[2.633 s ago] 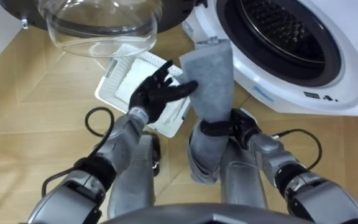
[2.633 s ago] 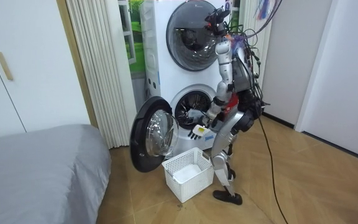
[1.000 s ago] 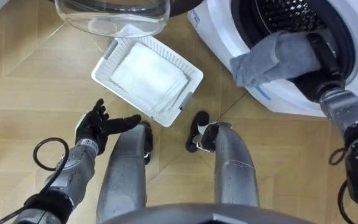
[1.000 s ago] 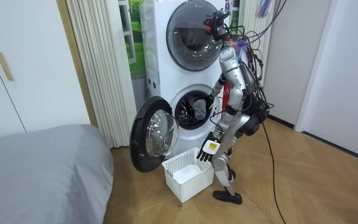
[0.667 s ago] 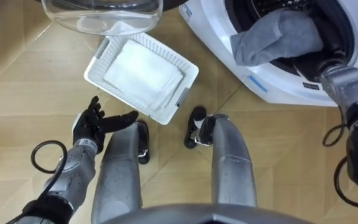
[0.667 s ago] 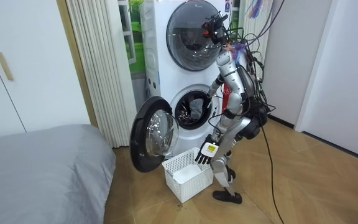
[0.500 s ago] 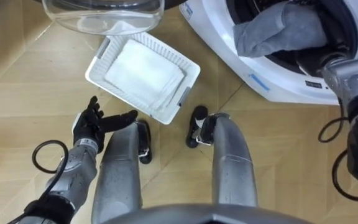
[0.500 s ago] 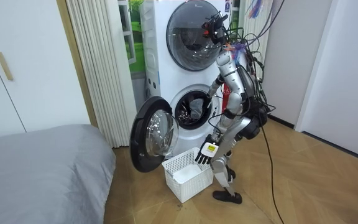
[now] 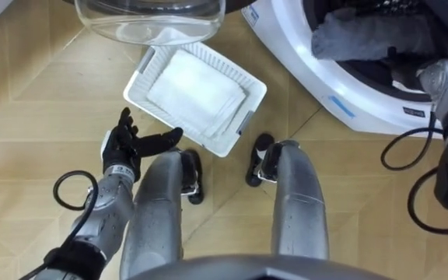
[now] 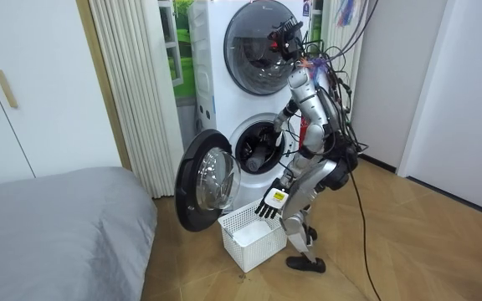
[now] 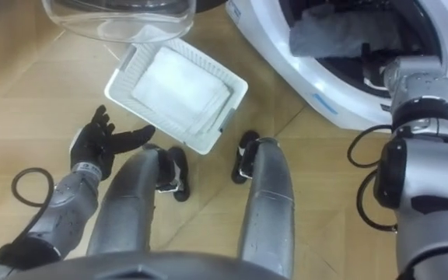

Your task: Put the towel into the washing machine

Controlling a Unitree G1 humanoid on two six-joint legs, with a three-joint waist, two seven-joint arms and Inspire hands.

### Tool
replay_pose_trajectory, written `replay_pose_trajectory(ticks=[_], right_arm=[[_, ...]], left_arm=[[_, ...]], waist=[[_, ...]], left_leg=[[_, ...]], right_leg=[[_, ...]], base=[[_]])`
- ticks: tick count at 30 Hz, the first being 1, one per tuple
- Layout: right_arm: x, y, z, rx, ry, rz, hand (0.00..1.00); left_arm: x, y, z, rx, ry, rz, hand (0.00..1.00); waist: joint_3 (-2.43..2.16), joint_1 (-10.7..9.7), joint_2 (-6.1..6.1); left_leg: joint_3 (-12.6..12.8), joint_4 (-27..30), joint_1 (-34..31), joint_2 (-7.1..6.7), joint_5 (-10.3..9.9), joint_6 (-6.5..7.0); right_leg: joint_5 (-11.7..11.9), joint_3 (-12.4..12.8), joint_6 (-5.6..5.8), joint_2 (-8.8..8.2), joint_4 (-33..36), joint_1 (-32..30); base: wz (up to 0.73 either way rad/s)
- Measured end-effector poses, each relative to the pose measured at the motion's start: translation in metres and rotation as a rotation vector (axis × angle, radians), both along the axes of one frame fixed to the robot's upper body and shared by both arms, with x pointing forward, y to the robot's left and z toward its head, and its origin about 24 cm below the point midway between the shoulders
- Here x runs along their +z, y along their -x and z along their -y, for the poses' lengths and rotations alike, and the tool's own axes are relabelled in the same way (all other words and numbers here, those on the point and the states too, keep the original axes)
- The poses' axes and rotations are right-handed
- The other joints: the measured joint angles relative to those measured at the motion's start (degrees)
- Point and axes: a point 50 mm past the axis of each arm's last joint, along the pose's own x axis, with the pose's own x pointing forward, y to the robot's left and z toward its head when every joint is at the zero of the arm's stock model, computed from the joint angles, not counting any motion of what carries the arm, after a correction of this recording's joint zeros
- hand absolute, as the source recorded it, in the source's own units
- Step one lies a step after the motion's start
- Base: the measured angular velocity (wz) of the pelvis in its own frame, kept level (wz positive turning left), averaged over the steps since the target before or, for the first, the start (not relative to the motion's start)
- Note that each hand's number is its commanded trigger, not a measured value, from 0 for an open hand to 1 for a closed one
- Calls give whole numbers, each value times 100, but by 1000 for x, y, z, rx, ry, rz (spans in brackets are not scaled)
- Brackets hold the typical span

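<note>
The grey towel (image 9: 372,33) lies bunched inside the drum of the lower washing machine (image 9: 341,97), behind the door ring. My right hand (image 11: 381,75) is at the drum's lower mouth, just below the towel, with its forearm coming in from the right. I cannot tell whether it touches the cloth. My left hand (image 9: 127,144) hangs open and empty over the floor beside my left thigh, close to the basket's near corner. In the room view I stand bent toward the lower machine (image 10: 262,150), right arm reaching into it.
A white plastic basket (image 9: 142,74) holding a folded white cloth (image 9: 197,89) sits on the wooden floor left of the machine. The open glass door (image 9: 146,19) swings out beyond it. A second machine is stacked above, and a bed (image 10: 57,226) stands at the room view's left.
The towel has gone from being held in front of the machine to lying inside the drum. My right arm has reached into the drum's mouth. The left hand stays low and open.
</note>
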Motion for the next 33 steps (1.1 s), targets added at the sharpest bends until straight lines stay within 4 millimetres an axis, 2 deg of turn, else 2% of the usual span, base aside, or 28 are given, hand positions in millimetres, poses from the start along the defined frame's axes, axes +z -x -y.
replay_pose_trajectory(ticks=[6,11,15,17,20,22,23,25,26,28,29,31,32,33], right_arm=[[2,0,1,-31,-14,6,0],[-4,7,6,-80,-8,-20,0],[-19,20,10,-94,-6,-69,0],[-27,27,11,-95,-4,-86,0],[-45,43,12,-114,10,-136,0],[-74,67,6,-123,31,-213,0],[-82,74,5,-119,33,-234,0],[-108,104,-1,-78,73,-325,0],[-114,112,-1,-63,91,-353,0],[-136,148,0,19,189,-503,0],[-140,158,0,46,218,-542,0],[-159,199,-3,179,329,-693,0],[-163,210,-4,221,350,-733,0],[-169,229,-7,292,381,-795,0]], left_arm=[[-1,1,7,-51,-14,0,0],[-4,2,9,-89,-16,-5,0],[-10,4,8,-110,-17,-31,0],[-15,6,6,-112,-28,-56,0],[-22,10,-1,-118,-58,-93,0],[-30,18,-13,-110,-98,-140,0],[-33,21,-16,-99,-104,-157,0],[-43,37,-27,-70,-129,-233,0],[-45,40,-29,-70,-138,-250,0],[-51,57,-37,-66,-174,-303,0],[-52,60,-39,-64,-186,-310,0],[-56,78,-49,-38,-219,-353,0],[-57,82,-52,-33,-226,-367,0],[-59,91,-55,-32,-242,-395,0]], waist=[[1,38,53],[6,179,138],[17,313,231],[13,332,281],[-2,462,337],[-3,482,382],[-1,487,389],[-29,478,491],[-40,481,526],[-103,479,626],[-109,479,630],[-148,462,645],[-160,466,641],[-234,467,638]], left_leg=[[19,-1,35,-6,0,0],[38,-104,263,-12,0,-1],[35,-380,648,-1,13,-25],[27,-529,835,10,20,-37],[4,-786,1151,41,41,-74],[-97,-1022,1506,89,56,-102],[-112,-1095,1621,109,60,-112],[-170,-1383,2021,152,78,-145],[-184,-1467,2121,153,82,-152],[-248,-1793,2515,131,108,-195],[-250,-1902,2630,117,121,-209],[-250,-2257,3080,120,161,-267],[-255,-2359,3206,124,184,-288],[-256,-2564,3423,127,243,-325]], right_leg=[[-12,-21,-21,-45,42,20],[-32,-36,-19,-52,-66,240],[-44,-135,-12,-28,-324,638],[-44,-197,-6,-9,-472,843],[-31,-283,25,75,-761,1204],[-15,-381,53,199,-1057,1658],[-7,-397,66,241,-1155,1795],[30,-430,129,375,-1572,2300],[43,-439,150,401,-1672,2413],[78,-489,201,459,-2022,2843],[85,-499,212,463,-2100,2947],[110,-503,251,553,-2449,3391],[132,-498,257,585,-2553,3511],[173,-482,262,646,-2763,3724]], base=[[2],[0],[0],[-2],[-5],[5],[0],[5],[7],[4],[0],[-5],[-9],[-11]])
